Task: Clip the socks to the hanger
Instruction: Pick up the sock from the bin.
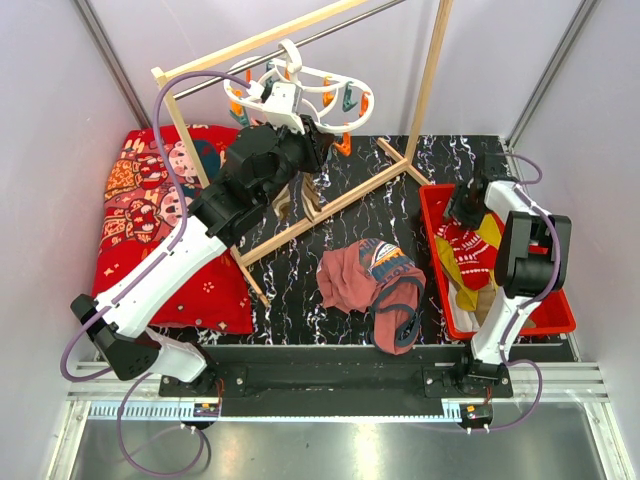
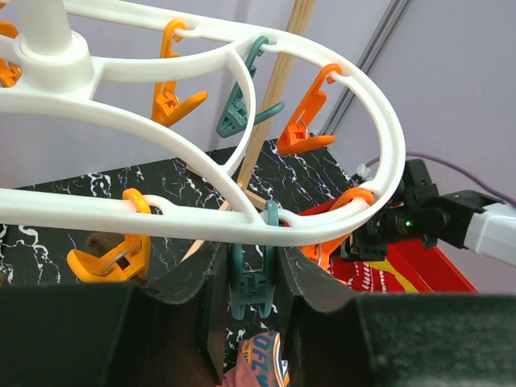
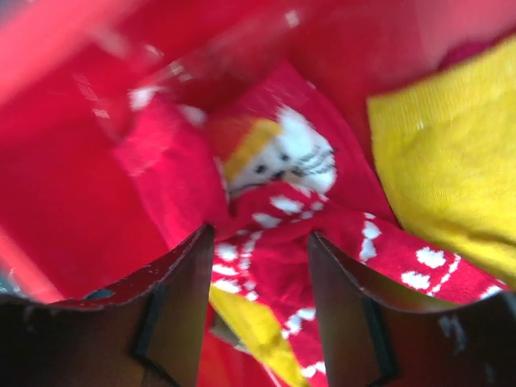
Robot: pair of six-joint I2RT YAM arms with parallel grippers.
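The white oval hanger [image 1: 300, 95] hangs from the rack rail at the back, with orange and teal pegs. My left gripper [image 1: 318, 140] is up at its near rim. In the left wrist view the left gripper [image 2: 254, 258] is shut on a teal peg [image 2: 254, 286] hanging from the hanger ring [image 2: 161, 214]. The socks lie piled in the red tray [image 1: 555, 310]: a red sock with white pattern [image 1: 462, 252] and a mustard yellow sock [image 1: 492, 232]. My right gripper [image 1: 462, 212] is down in the tray. Its jaws [image 3: 260, 238] stand open astride a fold of the red sock [image 3: 282, 201], beside the yellow sock [image 3: 443, 161].
A wooden-pole rack [image 1: 430, 80] with a metal rail stands across the back. A red cartoon-print cushion [image 1: 150, 200] lies at the left. A rust-maroon garment [image 1: 350, 275] is heaped mid-table beside the tray. The right arm [image 2: 451, 222] shows behind the hanger in the left wrist view.
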